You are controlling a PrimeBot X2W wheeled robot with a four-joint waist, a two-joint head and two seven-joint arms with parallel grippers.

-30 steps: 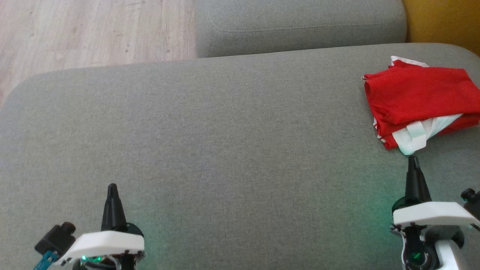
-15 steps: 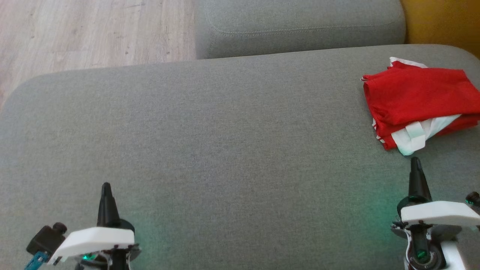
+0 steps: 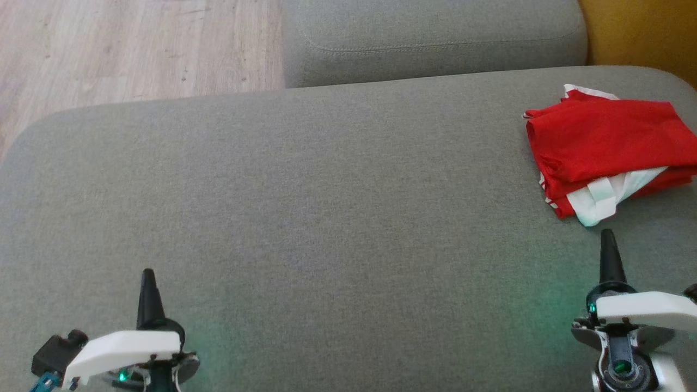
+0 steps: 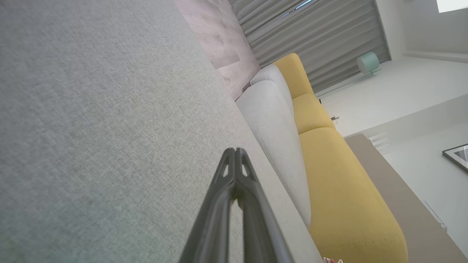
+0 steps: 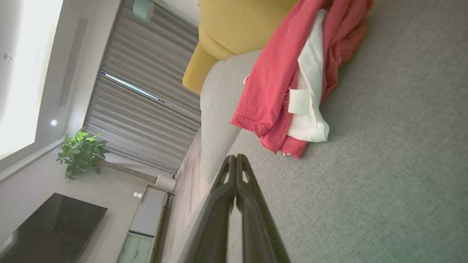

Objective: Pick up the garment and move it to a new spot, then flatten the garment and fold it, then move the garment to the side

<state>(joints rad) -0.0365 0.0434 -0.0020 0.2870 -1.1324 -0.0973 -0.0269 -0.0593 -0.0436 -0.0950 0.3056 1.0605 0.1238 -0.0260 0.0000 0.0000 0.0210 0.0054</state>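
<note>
The garment (image 3: 604,147) is red with white parts and lies folded at the far right of the grey couch seat (image 3: 326,218); the right wrist view shows the garment (image 5: 285,84) just beyond the fingertips. My right gripper (image 3: 607,235) is shut and empty, a little short of the garment's near edge. At the lower left my left gripper (image 3: 147,274) is shut and empty over bare cushion, far from the garment. The left gripper (image 4: 236,150) and right gripper (image 5: 236,157) both have their tips pressed together.
A second grey cushion (image 3: 430,38) lies behind the seat. Wooden floor (image 3: 130,49) is at the upper left and a yellow cushion (image 3: 642,32) at the upper right. The seat's rounded left edge (image 3: 32,130) drops to the floor.
Both grippers have barely moved, the left one drifting slightly left. The garment has stayed in place.
</note>
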